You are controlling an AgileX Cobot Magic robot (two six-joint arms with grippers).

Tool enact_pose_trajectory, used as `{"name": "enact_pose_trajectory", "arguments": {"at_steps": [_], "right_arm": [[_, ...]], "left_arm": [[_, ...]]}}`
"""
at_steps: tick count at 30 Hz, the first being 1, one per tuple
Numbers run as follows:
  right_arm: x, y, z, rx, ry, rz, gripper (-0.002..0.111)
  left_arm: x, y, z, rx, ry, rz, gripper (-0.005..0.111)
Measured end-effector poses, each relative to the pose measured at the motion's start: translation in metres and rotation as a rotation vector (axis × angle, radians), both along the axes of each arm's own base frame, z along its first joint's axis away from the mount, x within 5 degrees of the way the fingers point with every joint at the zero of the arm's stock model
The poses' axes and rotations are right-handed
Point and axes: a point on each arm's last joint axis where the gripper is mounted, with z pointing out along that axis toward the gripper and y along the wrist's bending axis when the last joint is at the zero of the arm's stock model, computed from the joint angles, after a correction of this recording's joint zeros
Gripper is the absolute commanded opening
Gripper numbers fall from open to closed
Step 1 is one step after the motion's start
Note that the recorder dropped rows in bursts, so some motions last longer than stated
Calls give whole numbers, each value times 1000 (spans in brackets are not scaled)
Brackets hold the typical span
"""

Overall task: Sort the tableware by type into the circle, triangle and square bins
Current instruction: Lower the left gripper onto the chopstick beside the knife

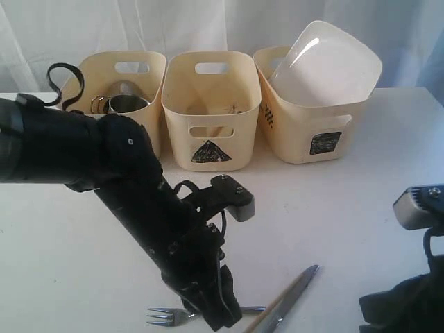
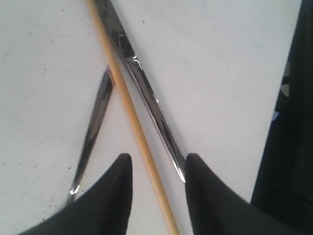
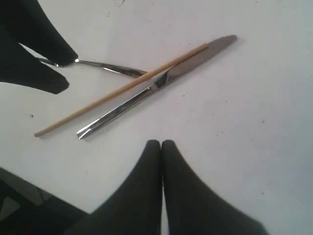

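Observation:
Low at the table's front, my left gripper (image 2: 157, 164) is open. A wooden chopstick (image 2: 128, 105) runs between its fingers, touching neither. The steel knife (image 2: 146, 93) lies alongside it, its handle end at one fingertip. The fork (image 2: 95, 122) lies just outside the other finger. In the exterior view the fork (image 1: 170, 316), chopstick (image 1: 272, 309) and knife (image 1: 304, 281) lie beside the left gripper (image 1: 223, 320). My right gripper (image 3: 161, 143) is shut and empty, a short way above the table from the knife (image 3: 161, 83).
Three cream bins stand at the back. The left bin (image 1: 149, 69) holds steel mugs (image 1: 125, 104), its mark hidden by my arm. The triangle bin (image 1: 208, 111) stands in the middle. The square bin (image 1: 305, 132) holds the white plate (image 1: 326, 66). My right arm (image 1: 406, 305) sits front right.

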Motion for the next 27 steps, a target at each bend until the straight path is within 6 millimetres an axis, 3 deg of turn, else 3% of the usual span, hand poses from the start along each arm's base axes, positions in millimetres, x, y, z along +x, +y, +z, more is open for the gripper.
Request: {"name": "enact_pose_trajectory", "arguments": {"at_steps": [5,15,27], "right_arm": [[1,0,1,6,-19,-1,0],[2,1,1,10,-25,-2,0],[2,0,1,-1,-36,2,0]], "left_arm": [[-5,-10,-6,24,-54,6,41],[-3,-18,-47,128,-13,22,40],[-15,-26,-50,133,-13,-17,40]]}}
